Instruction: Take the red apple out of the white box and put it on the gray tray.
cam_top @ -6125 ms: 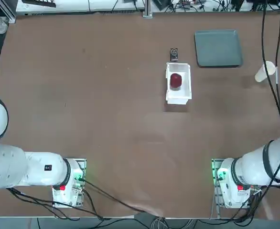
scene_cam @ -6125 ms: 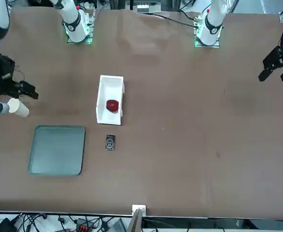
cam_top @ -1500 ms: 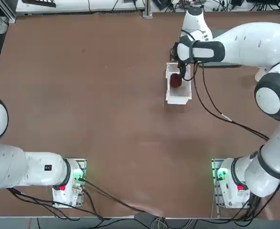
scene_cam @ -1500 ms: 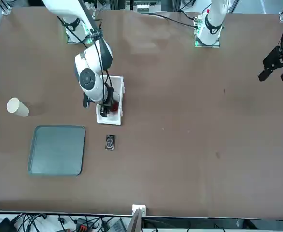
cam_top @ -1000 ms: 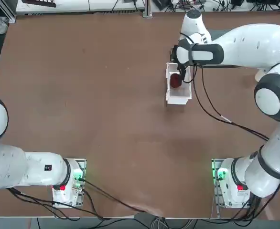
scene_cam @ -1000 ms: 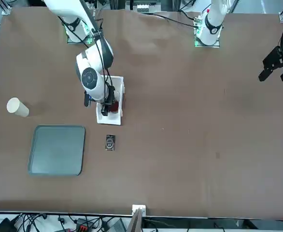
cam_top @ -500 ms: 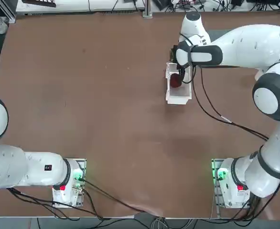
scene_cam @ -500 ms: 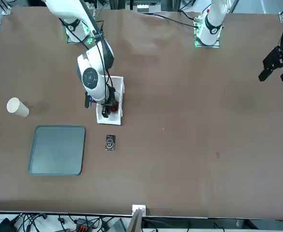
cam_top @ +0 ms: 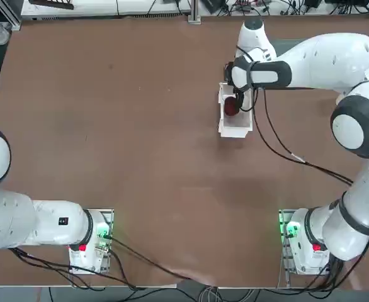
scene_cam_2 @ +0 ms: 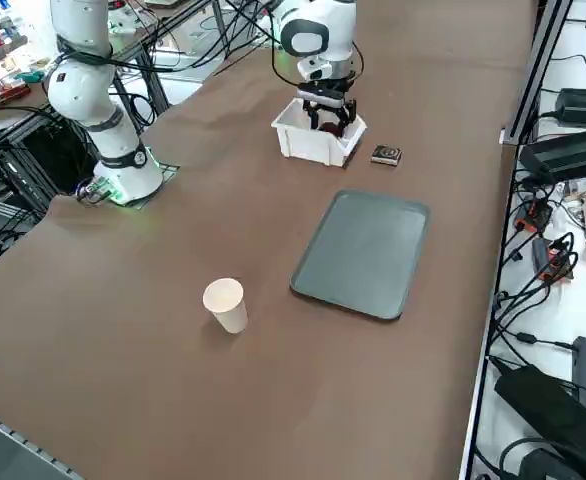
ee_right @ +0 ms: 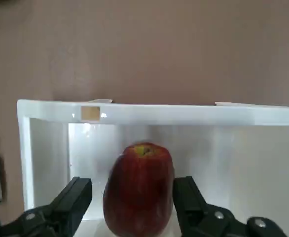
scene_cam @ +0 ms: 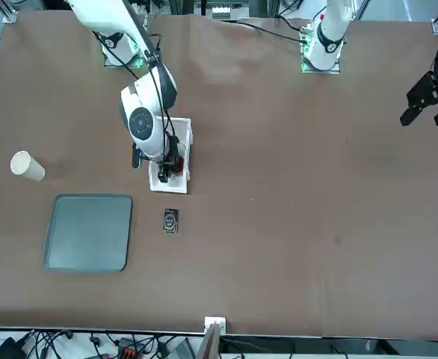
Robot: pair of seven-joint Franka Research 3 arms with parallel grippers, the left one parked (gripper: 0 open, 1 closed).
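Apple between the two black fingers, white box around it, right gripper wide open.

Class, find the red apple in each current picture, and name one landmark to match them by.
Top view: upper middle, by the right pincer, partly under the arm.
Front view: left of centre, mostly behind the right pincer.
Right side view: near the top, right of centre, largely hidden by the pincer.
Right wrist view: the red apple lies between the open fingers.
Shared landmark: the white box around it.
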